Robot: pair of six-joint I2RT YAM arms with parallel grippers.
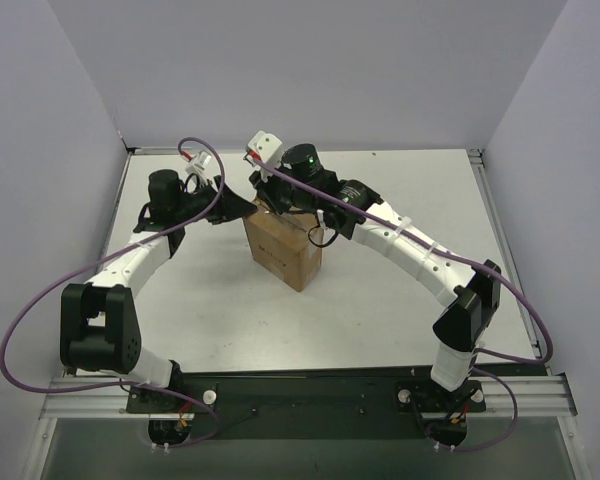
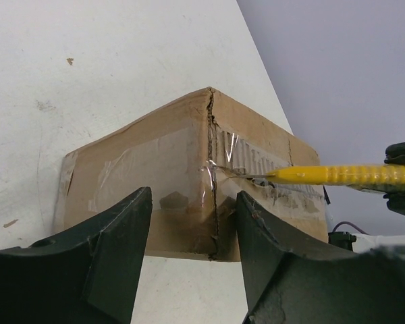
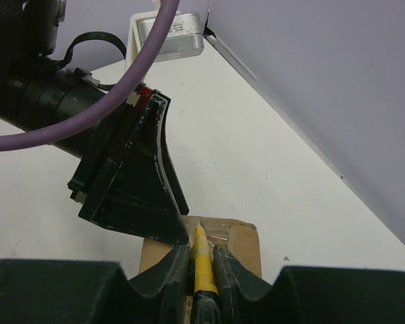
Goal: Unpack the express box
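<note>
One express box [image 2: 155, 175], judged light yet stiff cardboard; best held across opposite side walls; left gripper [image 2: 194, 197] open astride its corner; right gripper [image 3: 202, 255] clamped on utility knife [image 2: 351, 175].

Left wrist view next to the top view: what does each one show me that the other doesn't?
Only the left wrist view: clear tape over a ragged seam, and a yellow knife with its tip at that tape. Only the top view: the whole left arm and right arm, down to their bases. Both: the brown express box on the white table.
</note>
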